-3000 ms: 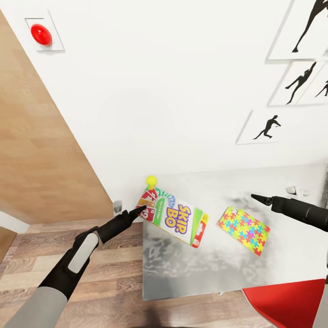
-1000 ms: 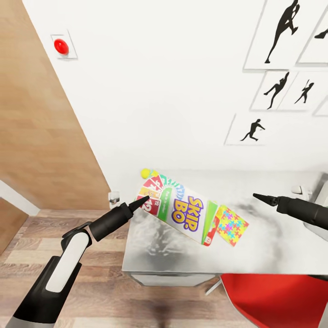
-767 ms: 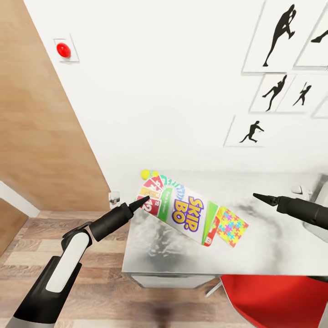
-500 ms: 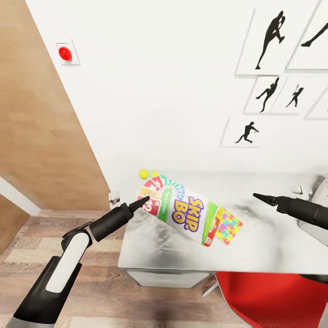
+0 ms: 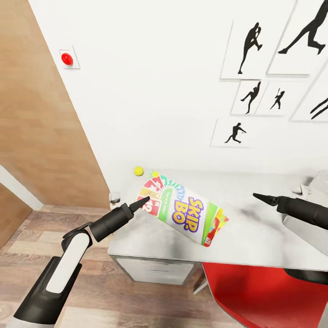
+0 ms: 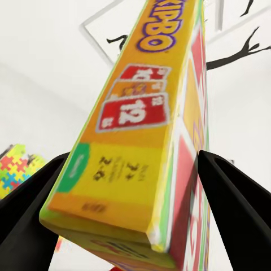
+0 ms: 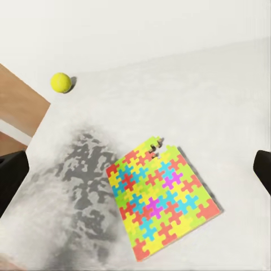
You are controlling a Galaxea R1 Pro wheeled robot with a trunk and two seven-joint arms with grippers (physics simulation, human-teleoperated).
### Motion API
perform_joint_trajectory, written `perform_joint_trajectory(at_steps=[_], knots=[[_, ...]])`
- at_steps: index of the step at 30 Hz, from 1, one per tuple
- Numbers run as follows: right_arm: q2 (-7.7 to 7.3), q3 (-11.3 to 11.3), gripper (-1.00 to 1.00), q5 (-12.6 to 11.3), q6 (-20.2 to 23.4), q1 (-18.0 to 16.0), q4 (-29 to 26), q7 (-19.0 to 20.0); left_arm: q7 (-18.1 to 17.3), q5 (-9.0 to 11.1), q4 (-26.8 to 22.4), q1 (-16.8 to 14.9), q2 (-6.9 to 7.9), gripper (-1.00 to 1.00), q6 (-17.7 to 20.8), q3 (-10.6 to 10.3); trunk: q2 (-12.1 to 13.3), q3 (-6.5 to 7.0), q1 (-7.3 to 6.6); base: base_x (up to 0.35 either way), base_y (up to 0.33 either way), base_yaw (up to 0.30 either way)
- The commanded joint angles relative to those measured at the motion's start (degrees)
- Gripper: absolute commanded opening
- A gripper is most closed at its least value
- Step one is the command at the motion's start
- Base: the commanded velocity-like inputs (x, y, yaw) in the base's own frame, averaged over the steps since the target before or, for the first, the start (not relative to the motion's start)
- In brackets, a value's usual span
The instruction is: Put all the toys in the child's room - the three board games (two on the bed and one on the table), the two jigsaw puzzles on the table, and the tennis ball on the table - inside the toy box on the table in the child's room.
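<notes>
My left gripper (image 5: 145, 200) is shut on one end of the yellow-green-red Skip-Bo board game (image 5: 184, 212), which hangs tilted above the left end of the table (image 5: 255, 237). In the left wrist view the box's (image 6: 135, 141) edge sits clamped between the gripper's (image 6: 135, 175) two fingers. A tennis ball (image 5: 138, 171) (image 7: 61, 82) rests at the table's back left corner. One jigsaw puzzle (image 7: 164, 195) lies flat under my open, empty right gripper (image 7: 137, 172) (image 5: 256, 196); from the head only its corner (image 5: 222, 217) peeks past the box. The toy box (image 5: 320, 181) edge shows at far right.
A red chair (image 5: 255, 296) stands at the table's front right. Wooden wardrobe doors (image 5: 36, 114) fill the left, with a red wall button (image 5: 67, 58) beside them. Black silhouette pictures (image 5: 248, 43) hang above the table. Wood-plank floor (image 5: 91, 291) lies below the left arm.
The camera has shifted, so table and wall slide left in the picture. The board game, flat on the table three seconds ago, now hangs in my left gripper and hides most of the puzzle.
</notes>
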Motion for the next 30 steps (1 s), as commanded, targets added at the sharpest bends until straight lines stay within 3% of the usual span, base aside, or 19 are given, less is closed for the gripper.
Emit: perform_joint_trajectory(at_steps=[1, 15, 30], knots=[[0.01, -0.1, 1.0, 0.6, 0.4, -0.1, 0.0, 0.6, 0.2, 0.4, 0.0, 0.0, 0.02, -1.0, 0.3, 0.0, -0.1, 0.0, 0.02, -0.084, -0.254, 0.08], [-0.05, -0.1, 1.0, 0.6, 0.4, -0.1, 0.0, 0.6, 0.2, 0.3, 0.1, 0.1, -0.01, -1.0, 0.2, 0.0, -0.1, 1.29, 0.02, -0.025, -0.242, 0.064], [-0.05, -0.1, 1.0, 0.6, 0.4, -0.1, 0.0, 0.6, 0.2, 0.2, 0.4, 0.1, -0.15, -1.0, 0.2, 0.0, -0.1, 2.69, 0.02, 0.013, -0.047, 0.05]])
